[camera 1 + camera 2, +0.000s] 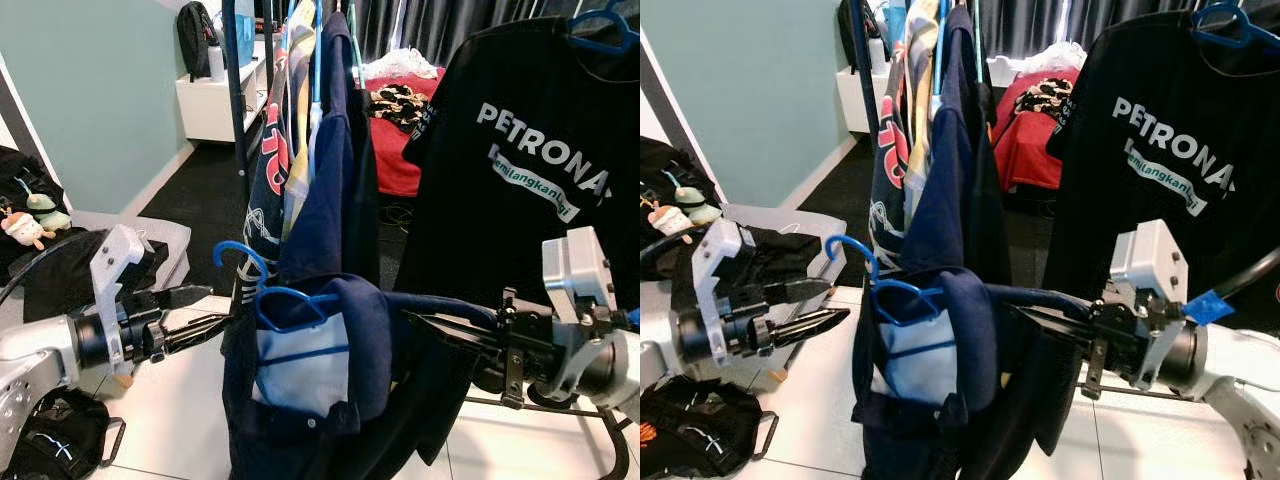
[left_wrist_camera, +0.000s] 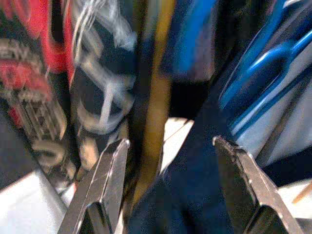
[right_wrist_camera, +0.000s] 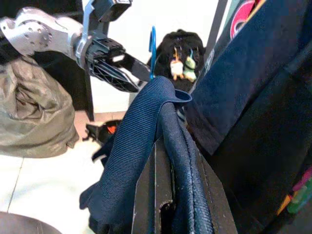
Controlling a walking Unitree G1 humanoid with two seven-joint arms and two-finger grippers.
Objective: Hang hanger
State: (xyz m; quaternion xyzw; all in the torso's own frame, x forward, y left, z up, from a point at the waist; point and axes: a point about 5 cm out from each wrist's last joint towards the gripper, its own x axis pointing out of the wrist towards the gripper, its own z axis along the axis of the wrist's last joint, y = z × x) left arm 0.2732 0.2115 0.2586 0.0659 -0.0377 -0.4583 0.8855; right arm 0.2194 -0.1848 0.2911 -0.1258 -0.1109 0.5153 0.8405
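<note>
A: So, head views first. Where's the hanger?

B: Blue hanger w/ a navy shirt on it, low, in front of the rack. Hook points up and to the robot's left, nowhere near the rail. Not hung yet.

A: Who's got it?

B: Right tool. Fingers grip the shirt's shoulder, cloth between them, so it's carrying hanger + shirt by that end. Left tool sits just beside the hook, fingers apart, nothing in them.

A: Rack crowded?

B: Yep, several garments already up there, plus a black tee on its own hanger further right.

A: Left wrist view?

B: Blurry. Two fingers spread wide w/ a gap, hanging clothes straight ahead, blue hanger plastic off to one side. No contact that I can make out.

A: Right wrist?

B: Fingers held apart by the navy collar/shoulder fabric gripped between them. Can't see the hanger bar under the cloth, so grip on the plastic itself: can't tell. Left tool visible across the way, w/ the hook near its tip.

A: Progress?

B: I'd say mid-task. Garment picked up and brought to the rack; lifting the hook to the rail and letting go is all still to do.
</note>
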